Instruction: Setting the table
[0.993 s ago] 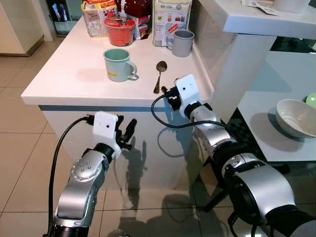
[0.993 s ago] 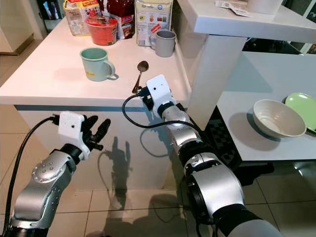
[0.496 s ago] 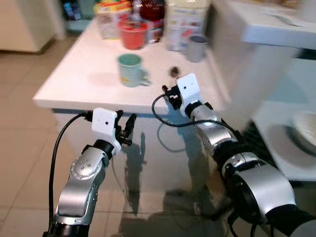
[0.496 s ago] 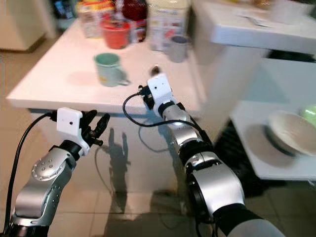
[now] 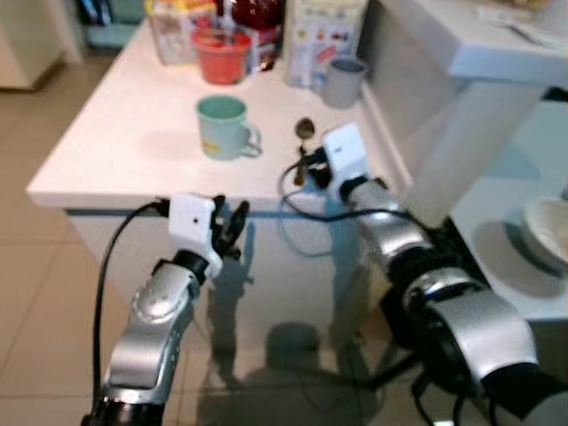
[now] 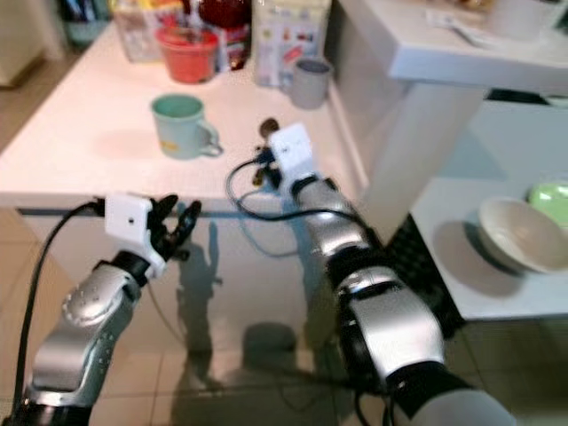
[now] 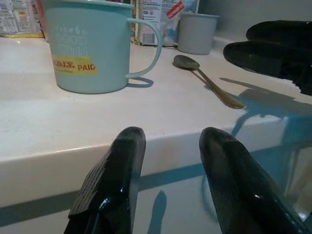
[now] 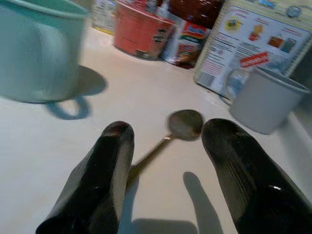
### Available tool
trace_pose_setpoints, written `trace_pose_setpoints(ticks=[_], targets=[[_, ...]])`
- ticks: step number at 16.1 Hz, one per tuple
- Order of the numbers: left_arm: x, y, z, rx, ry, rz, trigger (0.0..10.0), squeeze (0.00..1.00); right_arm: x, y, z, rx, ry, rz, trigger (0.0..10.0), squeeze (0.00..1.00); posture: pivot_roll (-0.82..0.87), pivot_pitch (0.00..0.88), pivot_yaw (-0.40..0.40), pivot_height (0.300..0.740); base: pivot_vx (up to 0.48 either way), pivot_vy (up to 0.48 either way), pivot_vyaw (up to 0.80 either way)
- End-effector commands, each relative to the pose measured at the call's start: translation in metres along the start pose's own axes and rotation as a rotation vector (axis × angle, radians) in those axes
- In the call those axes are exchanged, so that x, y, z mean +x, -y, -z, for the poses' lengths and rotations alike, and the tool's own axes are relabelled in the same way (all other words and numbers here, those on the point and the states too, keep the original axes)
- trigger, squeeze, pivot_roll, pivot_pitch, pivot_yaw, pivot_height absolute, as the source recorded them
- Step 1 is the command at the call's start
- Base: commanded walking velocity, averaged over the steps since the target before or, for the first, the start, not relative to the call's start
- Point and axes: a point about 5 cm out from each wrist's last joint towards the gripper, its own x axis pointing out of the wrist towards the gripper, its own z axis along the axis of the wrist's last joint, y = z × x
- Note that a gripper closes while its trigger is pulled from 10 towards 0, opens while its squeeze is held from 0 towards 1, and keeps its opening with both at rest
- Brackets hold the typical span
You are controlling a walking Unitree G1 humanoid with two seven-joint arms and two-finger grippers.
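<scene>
Presently, my right hand, fingers spread and empty, straddles the slim brass-coloured metal spoon lying on the white table beside the mint-green ceramic mug, apparently for pickup; left hand open, empty, below the edge.

Glossy white counter — dull metal spoon, glazed mug.

Red tub, food boxes, tiled floor
</scene>
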Motion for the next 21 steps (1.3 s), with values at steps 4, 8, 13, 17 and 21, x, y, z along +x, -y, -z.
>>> trace_pose_setpoints(ticks=[4,8,13,17,21], targets=[[-0.001,0.001,-0.005,0.002,0.055,-0.002,10.0,0.0,-0.001,0.004,0.0,-0.006,0.006,0.0,10.0,0.0,0.21,0.0,-0.067,0.74,0.0,0.0,0.0],[-0.055,-0.025,-0.007,-0.016,0.131,0.063,10.0,0.0,-0.003,0.005,0.003,-0.004,0.002,0.007,10.0,0.0,0.21,0.0,-0.046,0.74,0.0,0.0,0.0],[-0.131,-0.056,0.028,-0.137,-0.075,-0.057,10.0,0.0,-0.004,0.008,0.007,0.003,-0.015,0.023,10.0,0.0,0.26,0.0,-0.039,0.74,0.0,0.0,0.0],[-0.129,-0.041,0.031,-0.135,-0.049,-0.075,10.0,0.0,-0.003,0.003,0.005,-0.005,-0.012,0.01,10.0,0.0,0.26,0.0,-0.063,0.74,0.0,0.0,0.0],[-0.128,-0.039,0.036,-0.08,-0.007,-0.078,10.0,0.0,-0.002,0.005,0.004,-0.006,-0.009,0.013,10.0,0.0,0.26,0.0,-0.069,0.74,0.232,0.0,0.0]])
